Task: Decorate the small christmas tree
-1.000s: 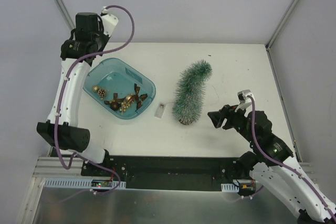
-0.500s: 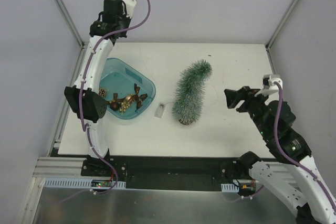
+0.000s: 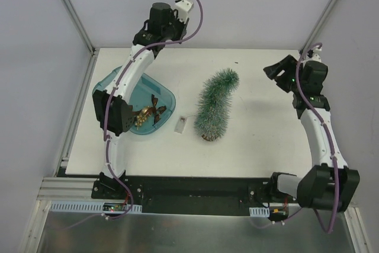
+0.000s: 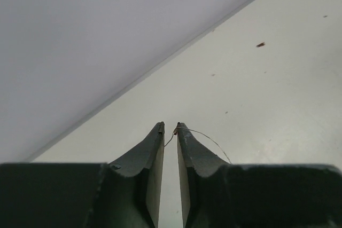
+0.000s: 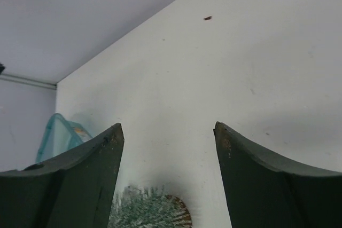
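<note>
The small christmas tree [image 3: 214, 106] was seen undecorated, ornaments [image 3: 148, 114] lying in the tray [image 3: 167, 95], left pincer [image 4: 170, 127] barely parted, right pincer [image 5: 168, 129] spread wide, empty.

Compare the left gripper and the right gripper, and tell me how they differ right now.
The left gripper has its jaws only a slit apart, while the right gripper has its jaws wide apart. A thin wire sits at the left gripper's tips, but nothing lies between the right gripper's fingers. Both have dark fingers and hang above the white table.
</note>
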Robot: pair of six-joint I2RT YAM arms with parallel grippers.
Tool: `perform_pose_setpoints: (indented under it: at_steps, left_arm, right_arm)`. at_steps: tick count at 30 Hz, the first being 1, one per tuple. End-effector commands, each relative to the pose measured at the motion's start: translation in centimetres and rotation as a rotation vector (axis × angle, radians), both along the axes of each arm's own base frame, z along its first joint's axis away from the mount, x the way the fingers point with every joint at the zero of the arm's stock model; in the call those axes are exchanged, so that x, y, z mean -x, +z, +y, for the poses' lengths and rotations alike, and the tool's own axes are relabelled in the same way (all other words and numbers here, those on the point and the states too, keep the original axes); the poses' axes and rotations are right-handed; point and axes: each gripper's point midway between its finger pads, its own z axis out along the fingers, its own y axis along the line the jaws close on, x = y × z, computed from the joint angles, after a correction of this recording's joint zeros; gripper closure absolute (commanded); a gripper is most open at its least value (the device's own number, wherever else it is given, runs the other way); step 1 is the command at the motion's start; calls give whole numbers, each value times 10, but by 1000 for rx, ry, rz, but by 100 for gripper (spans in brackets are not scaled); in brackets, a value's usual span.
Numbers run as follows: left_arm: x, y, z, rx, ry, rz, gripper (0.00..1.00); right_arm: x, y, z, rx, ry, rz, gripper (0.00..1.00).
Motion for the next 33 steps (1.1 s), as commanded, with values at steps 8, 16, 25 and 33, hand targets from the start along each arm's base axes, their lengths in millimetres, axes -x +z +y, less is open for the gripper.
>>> perform_pose_setpoints:
  at_steps: [8,16,25,33]
  left_arm:
    - [21,29,-120,64,-343,-252,82]
    - [22,21,-132,58,-392,-257,83]
    - [20,41,-130,72,-376,-302,84]
    - [26,54,-127,102,-372,-301,84]
  right_arm:
    - [-59,85,99,-265,552,-319,25]
    - [-80,80,172,-225,796,-323,24]
    - [-83,48,218,-231,898,-248,28]
    - [-87,52,230,-221,889,-262,35]
